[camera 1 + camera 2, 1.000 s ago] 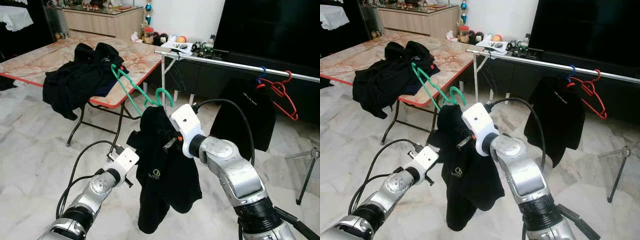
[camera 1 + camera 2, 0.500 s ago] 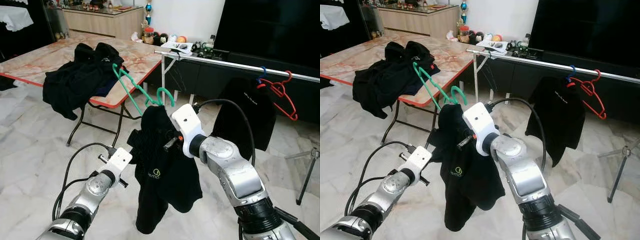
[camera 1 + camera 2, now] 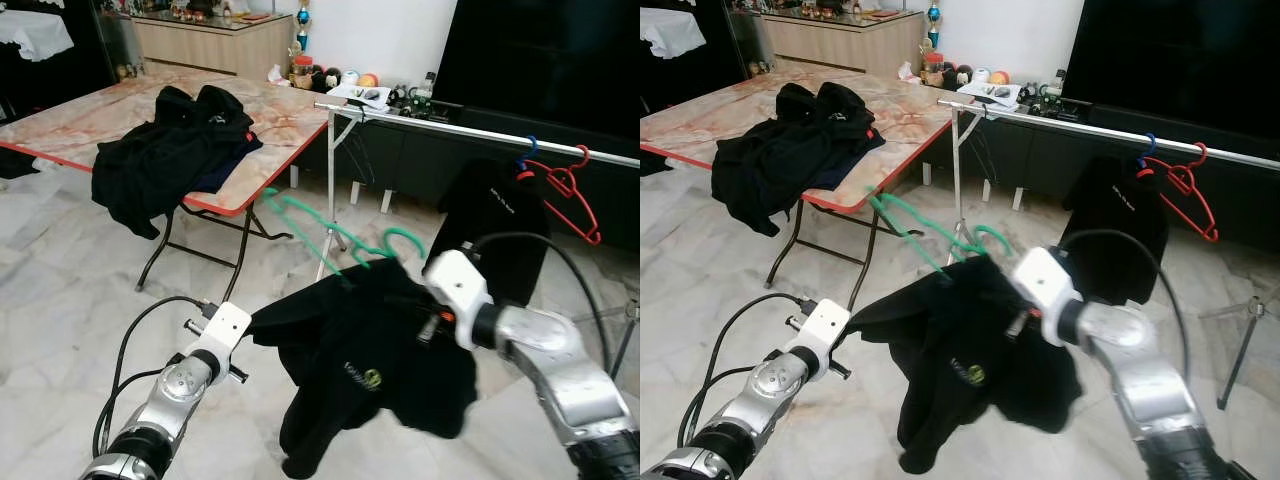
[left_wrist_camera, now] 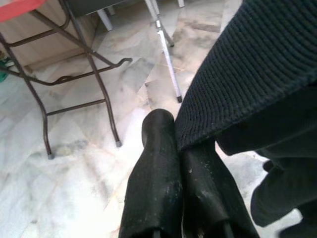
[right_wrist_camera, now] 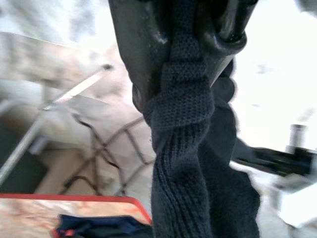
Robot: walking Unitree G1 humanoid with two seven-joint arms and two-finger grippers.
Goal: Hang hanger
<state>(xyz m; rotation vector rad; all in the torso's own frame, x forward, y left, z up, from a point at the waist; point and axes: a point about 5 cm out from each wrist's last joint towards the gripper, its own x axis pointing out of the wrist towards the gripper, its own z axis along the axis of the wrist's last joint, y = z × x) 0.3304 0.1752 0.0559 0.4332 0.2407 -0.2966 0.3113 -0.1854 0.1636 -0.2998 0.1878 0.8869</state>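
Ahead and rightward, the rail [image 3: 520, 135] lies nearest the right gripper [image 3: 425, 322], clamped on the black shirt [image 3: 370, 360] with green hanger [image 3: 330, 235]; the left gripper [image 3: 245, 325] pinches its hem.

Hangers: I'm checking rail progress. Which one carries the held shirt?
The green hanger, tilted in the black shirt both grippers pinch; the red hanger hangs on the rail.

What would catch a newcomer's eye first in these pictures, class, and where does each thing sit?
First, the black shirt stretched low between both arms, the left gripper and the right gripper each shut on its cloth, with a green hanger poking out above it. Behind, a red hanger hangs on the metal rail, and dark clothes are heaped on the marble table at left.
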